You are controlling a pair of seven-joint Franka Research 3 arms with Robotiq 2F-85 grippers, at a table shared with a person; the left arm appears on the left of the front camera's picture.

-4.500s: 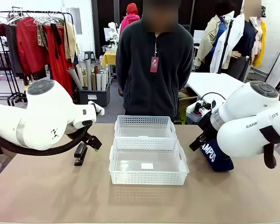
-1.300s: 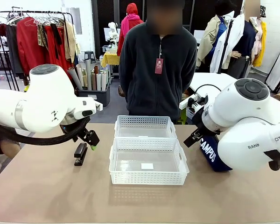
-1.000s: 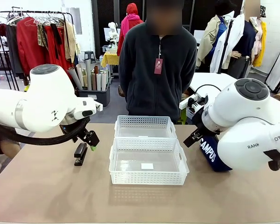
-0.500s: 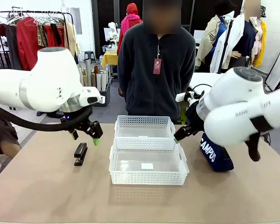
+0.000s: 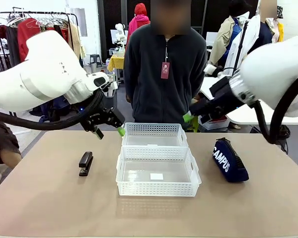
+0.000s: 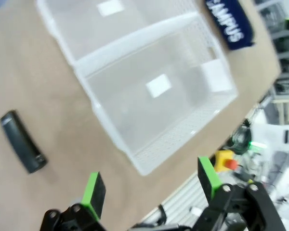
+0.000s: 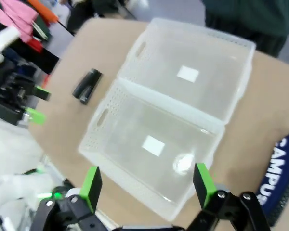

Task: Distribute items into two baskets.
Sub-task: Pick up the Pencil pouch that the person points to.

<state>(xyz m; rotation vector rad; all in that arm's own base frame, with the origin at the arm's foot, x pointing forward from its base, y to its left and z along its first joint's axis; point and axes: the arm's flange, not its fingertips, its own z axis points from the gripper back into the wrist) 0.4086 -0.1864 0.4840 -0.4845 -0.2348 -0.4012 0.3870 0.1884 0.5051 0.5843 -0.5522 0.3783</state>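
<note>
The stapler point(image 5: 85, 163) lies flat on the left of the table point(image 5: 49, 203), well apart from the baskets. It is small and hard, and I judge it dense for its size, with smooth sides that could slip, so I'd pinch it across its narrow body near the middle. My left gripper point(image 5: 109, 132) hangs above the table between the stapler and the far basket point(image 5: 154, 130), jaws spread wide and holding nothing. The far basket and the near basket point(image 5: 158, 188) sit mid-table, one behind the other and touching, both empty. Their lattice walls look thin and light, so a knock on a rim would likely shove them. My right gripper point(image 5: 191, 118) hovers high by the far basket's right corner, also spread and empty. The pouch point(image 5: 230, 159) lies on the right, near the front basket but apart from it. It looks soft and likely to sag, so I'd grasp it across the middle. Bare table surrounds both items — room to come straight down.
</note>
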